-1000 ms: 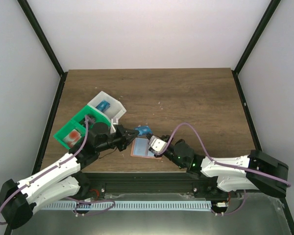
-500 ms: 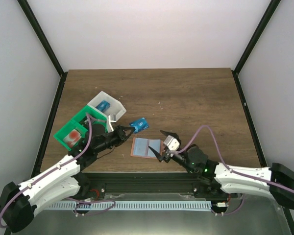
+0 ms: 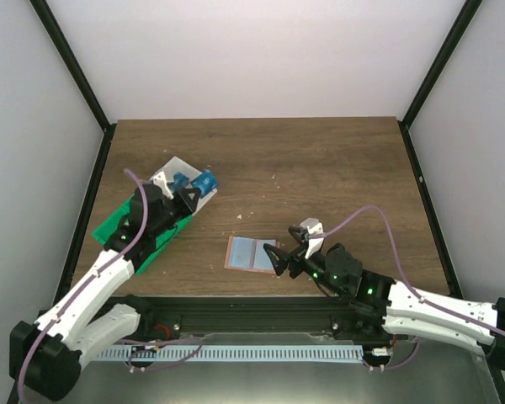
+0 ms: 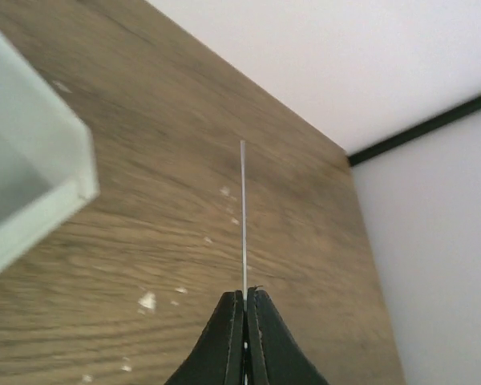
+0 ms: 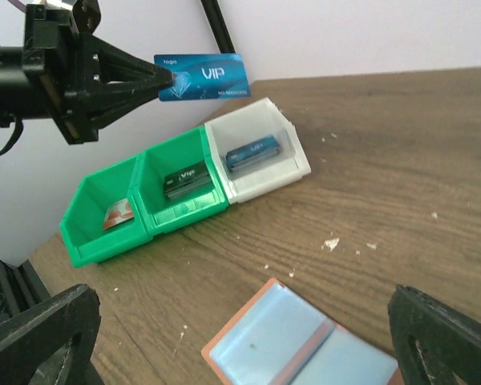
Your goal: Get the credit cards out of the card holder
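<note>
Your left fingers [image 5: 136, 76], clamped on the blue card [image 5: 202, 77], have reached the white tray [image 5: 264, 180], upper left; your right fingers [image 5: 40, 337] have sprung open off the card holder [image 3: 251, 253]. Dropping it likely comes next.

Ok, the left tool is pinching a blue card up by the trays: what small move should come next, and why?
Probably lower the left tool so the blue VIP card comes down into the white tray. The card is clamped in the air above the trays, and that tray holds a second blue card, so it looks like the matching bin.
</note>
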Tool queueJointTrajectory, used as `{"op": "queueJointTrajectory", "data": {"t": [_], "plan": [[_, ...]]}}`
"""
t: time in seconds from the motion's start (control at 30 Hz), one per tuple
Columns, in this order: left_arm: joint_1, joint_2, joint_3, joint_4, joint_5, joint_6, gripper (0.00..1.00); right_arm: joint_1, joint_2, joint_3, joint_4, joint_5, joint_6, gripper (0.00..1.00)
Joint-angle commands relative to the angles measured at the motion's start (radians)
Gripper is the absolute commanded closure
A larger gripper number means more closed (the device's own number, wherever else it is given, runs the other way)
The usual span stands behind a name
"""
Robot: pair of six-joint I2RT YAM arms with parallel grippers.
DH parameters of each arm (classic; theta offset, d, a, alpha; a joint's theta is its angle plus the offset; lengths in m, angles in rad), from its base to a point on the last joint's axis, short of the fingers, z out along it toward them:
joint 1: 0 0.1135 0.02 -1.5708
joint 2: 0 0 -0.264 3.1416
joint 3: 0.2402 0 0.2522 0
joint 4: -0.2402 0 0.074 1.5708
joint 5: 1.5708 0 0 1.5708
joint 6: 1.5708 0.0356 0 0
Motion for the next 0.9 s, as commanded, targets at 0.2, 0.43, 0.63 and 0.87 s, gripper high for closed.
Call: {"op": "queueJointTrajectory", "data": {"t": [0.2,0.43,0.63,0.87], "plan": [[0.261,0.263,0.138,-0.075,0.061,0.105,1.0,0.006,-0.053,0.068,-0.134,0.017,0.051,0.0],[0.341,0.44,0.253,-0.146,-0.014,0.102,1.0,0.005,-0.092,0.098,-0.154,0.018,-0.009,0.0],[0.352,0.547,0.325,-0.198,-0.11,0.05,1.0,0.005,-0.107,0.125,-0.179,0.014,-0.028,0.0],[0.365,0.666,0.389,-0.191,-0.123,0.007,1.0,0.005,-0.128,0.128,-0.187,0.006,-0.013,0.0]]}}
